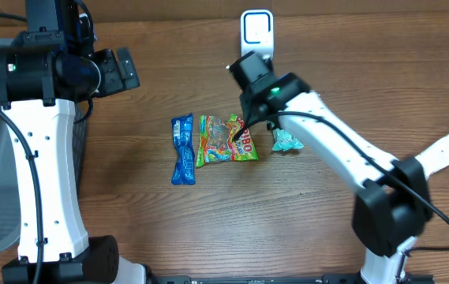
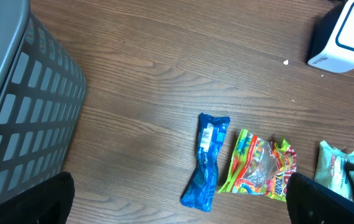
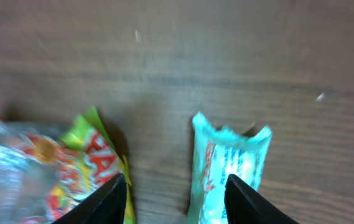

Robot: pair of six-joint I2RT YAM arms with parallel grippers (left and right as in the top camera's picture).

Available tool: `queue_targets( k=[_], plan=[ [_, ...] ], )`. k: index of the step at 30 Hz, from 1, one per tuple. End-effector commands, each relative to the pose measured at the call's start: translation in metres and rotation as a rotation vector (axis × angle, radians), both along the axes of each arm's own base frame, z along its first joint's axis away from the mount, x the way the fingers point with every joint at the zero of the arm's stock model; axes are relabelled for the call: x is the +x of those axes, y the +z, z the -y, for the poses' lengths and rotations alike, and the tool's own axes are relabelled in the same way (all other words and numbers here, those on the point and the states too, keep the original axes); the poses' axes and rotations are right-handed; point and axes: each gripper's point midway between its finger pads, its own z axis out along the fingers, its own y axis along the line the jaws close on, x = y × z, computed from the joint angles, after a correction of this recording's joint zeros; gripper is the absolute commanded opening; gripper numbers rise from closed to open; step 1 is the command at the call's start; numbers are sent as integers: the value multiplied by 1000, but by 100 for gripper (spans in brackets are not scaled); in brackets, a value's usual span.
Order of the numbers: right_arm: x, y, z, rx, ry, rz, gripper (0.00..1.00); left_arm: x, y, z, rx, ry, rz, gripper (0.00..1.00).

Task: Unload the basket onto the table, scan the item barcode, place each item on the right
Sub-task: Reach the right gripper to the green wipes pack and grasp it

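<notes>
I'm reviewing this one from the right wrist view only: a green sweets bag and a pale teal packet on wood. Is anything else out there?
Observer: Yes. The overhead view shows a blue packet lying just left of the sweets bag.
Operator: Where is the scanner?
Observer: A white scanner stands apart from the packets, beyond the sweets bag.
Operator: And the left arm?
Observer: The left gripper is open and empty, beside a grey basket.

White shells and black joints clothe the left arm [image 1: 39, 158] and right arm [image 1: 338, 146]. A black cable [image 1: 299, 115] trails the right one. Its wrist shows a green dot [image 1: 274, 91], perhaps a light.
</notes>
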Motion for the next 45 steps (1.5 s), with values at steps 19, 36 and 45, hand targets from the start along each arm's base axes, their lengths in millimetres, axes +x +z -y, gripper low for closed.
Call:
queue_targets(
  k=[19,36,45],
  plan=[
    [-24,-96,50,-347,-32,-168,50,1,8,-1,15,-7,23,100],
    [-48,-133,74,-389,-33,-226,28,1,8,-1,15,-7,23,100],
    [-31,-98,56,-323,-16,-214,4,1,8,-1,15,-7,24,100]
  ],
)
